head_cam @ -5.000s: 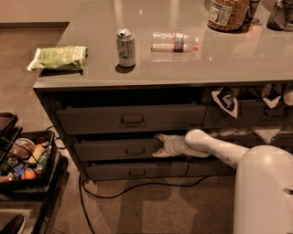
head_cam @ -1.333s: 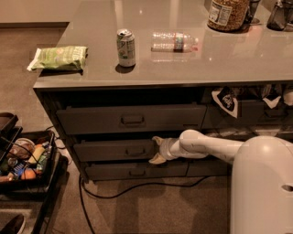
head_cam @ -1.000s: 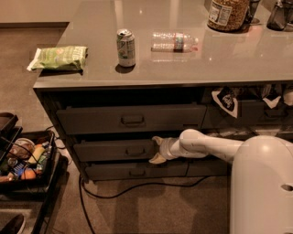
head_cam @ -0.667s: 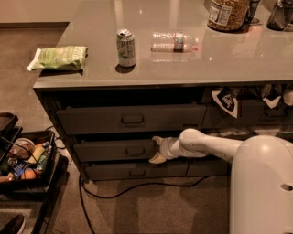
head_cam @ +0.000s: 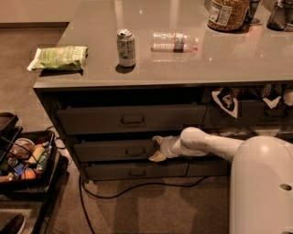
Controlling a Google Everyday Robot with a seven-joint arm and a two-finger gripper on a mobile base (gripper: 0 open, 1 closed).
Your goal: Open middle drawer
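Observation:
The middle drawer [head_cam: 105, 151] is the dark-grey front between the top drawer [head_cam: 91, 121] and the bottom drawer [head_cam: 110, 171], under the counter. Its small pull handle [head_cam: 136, 152] sits at the centre of the front. My gripper [head_cam: 156, 148] is at the end of my white arm [head_cam: 206, 144], which reaches in from the right. It is against the drawer front, just right of the handle. Its fingers [head_cam: 157, 139] stand apart, one above the other, with nothing between them.
On the grey counter [head_cam: 183, 68] are a green snack bag [head_cam: 58, 57], a soda can [head_cam: 126, 47], a lying water bottle [head_cam: 175, 41] and a jar [head_cam: 227, 13]. A black bin of items [head_cam: 25, 160] stands on the floor at left. A cable [head_cam: 137, 188] runs below the drawers.
Since five seconds ago my gripper has shifted a little left and down along the middle drawer front, closer to the handle. Over the last second nothing has visibly moved.

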